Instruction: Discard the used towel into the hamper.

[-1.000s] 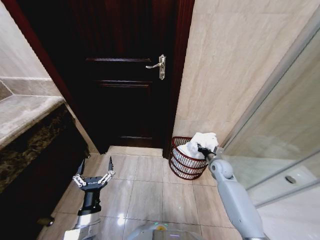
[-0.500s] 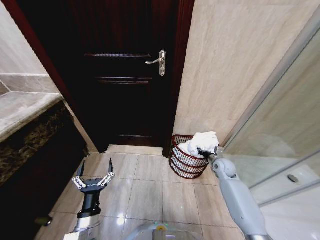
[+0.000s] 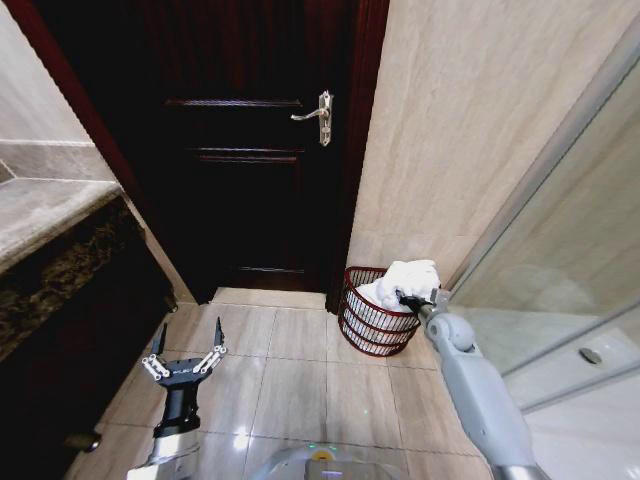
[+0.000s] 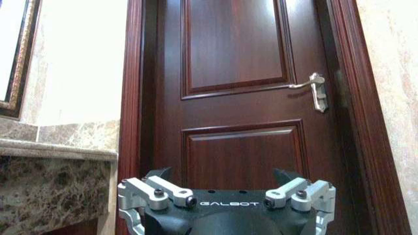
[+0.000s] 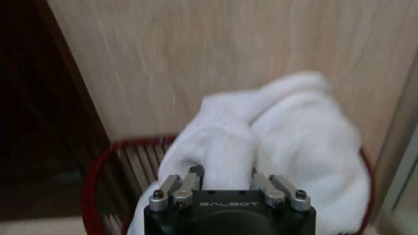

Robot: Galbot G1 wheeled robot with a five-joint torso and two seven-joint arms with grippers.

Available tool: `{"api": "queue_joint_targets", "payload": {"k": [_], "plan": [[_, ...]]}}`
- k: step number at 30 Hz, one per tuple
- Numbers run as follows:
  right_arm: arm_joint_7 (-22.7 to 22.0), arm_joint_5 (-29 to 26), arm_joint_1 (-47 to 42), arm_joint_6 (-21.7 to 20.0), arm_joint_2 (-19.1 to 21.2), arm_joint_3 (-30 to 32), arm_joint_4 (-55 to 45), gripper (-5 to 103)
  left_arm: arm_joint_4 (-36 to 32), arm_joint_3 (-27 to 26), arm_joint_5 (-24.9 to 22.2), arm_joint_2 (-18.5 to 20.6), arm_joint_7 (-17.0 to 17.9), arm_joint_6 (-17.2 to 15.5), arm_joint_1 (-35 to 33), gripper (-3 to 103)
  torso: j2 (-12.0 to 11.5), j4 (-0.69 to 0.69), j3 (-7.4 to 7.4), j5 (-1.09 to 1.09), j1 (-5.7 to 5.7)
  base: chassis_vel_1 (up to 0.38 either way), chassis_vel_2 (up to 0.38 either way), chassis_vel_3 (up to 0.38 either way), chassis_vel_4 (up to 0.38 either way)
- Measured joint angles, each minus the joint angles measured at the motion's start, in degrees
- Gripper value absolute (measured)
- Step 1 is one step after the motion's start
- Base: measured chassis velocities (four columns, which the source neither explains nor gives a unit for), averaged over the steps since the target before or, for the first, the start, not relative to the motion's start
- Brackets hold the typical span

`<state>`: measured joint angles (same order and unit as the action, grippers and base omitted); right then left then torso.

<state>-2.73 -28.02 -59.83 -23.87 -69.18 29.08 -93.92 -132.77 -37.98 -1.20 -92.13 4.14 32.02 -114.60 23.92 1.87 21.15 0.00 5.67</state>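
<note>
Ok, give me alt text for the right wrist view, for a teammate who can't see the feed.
The right end effector is releasing a bunched white terry towel directly above the round dark reddish-brown ribbed hamper, the cloth heaped over its rim. A beige tiled wall stands behind, with a dark wooden door frame at one side.
</note>
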Motion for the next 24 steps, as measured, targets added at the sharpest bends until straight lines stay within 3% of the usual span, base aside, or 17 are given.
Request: {"api": "queue_joint_targets", "payload": {"k": [2,5,6,8,10,11,13,15,18,24], "plan": [[0.0,0.8,-0.9,2.2,-0.1,0.2,-0.6,37,-0.1,0.0,-0.1,0.0,0.0,-0.1,0.0,100,0.0,0.01,0.01,0.00,0.00,0.000,0.000,0.000,0.000],[0.7,4.6,-4.3,10.6,-0.4,1.1,-2.4,54,-0.8,-0.5,-1.4,0.0,0.0,-1.9,0.0,100,0.1,0.01,0.07,0.00,0.03,0.000,0.000,0.000,0.000],[0.7,4.6,-4.3,10.6,-0.4,1.1,-2.4,54,-0.8,-0.5,-1.4,0.0,0.0,-1.9,0.0,100,0.1,0.01,0.07,0.00,0.03,0.000,0.000,0.000,0.000],[0.7,5.3,-5.7,12.3,-1.0,1.7,-3.7,65,-1.5,-0.7,-2.0,0.0,0.1,-4.3,1.3,100,0.2,0.02,0.11,0.00,0.06,0.000,0.000,0.000,0.000],[0.5,5.4,-6.2,12.7,-1.3,2.1,-4.3,65,-1.7,-0.7,-2.1,0.0,0.2,-5.6,2.5,100,0.2,0.02,0.13,0.00,0.08,0.000,0.000,0.000,0.000],[0.2,5.7,-6.7,13.1,-1.7,2.7,-5.2,77,-2.0,-0.7,-2.2,0.0,0.5,-7.4,4.2,100,0.2,0.02,0.15,-0.01,0.09,0.000,0.000,0.000,0.000],[0.0,5.9,-7.1,13.3,-2.0,3.3,-5.9,82,-2.3,-0.5,-2.2,0.0,1.0,-9.0,5.9,100,0.3,0.02,0.17,0.00,0.10,0.000,0.000,0.000,0.000],[-0.3,6.0,-8.4,14.0,-2.8,5.0,-7.6,92,-3.1,-0.3,-2.2,0.0,1.8,-12.8,8.7,100,0.3,0.01,0.21,0.00,0.14,0.000,0.000,0.000,0.000],[-0.3,6.0,-9.7,14.9,-2.8,6.2,-9.0,99,-3.4,-0.2,-2.9,0.0,1.9,-15.3,10.2,100,0.4,0.01,0.24,0.00,0.15,0.000,0.000,0.000,0.000],[-0.3,5.8,-10.6,15.6,-2.2,8.5,-11.4,100,-0.7,-0.7,-4.7,0.0,2.2,-17.7,12.4,100,0.5,0.01,0.29,-0.03,0.18,0.000,0.000,0.000,0.000]]}}
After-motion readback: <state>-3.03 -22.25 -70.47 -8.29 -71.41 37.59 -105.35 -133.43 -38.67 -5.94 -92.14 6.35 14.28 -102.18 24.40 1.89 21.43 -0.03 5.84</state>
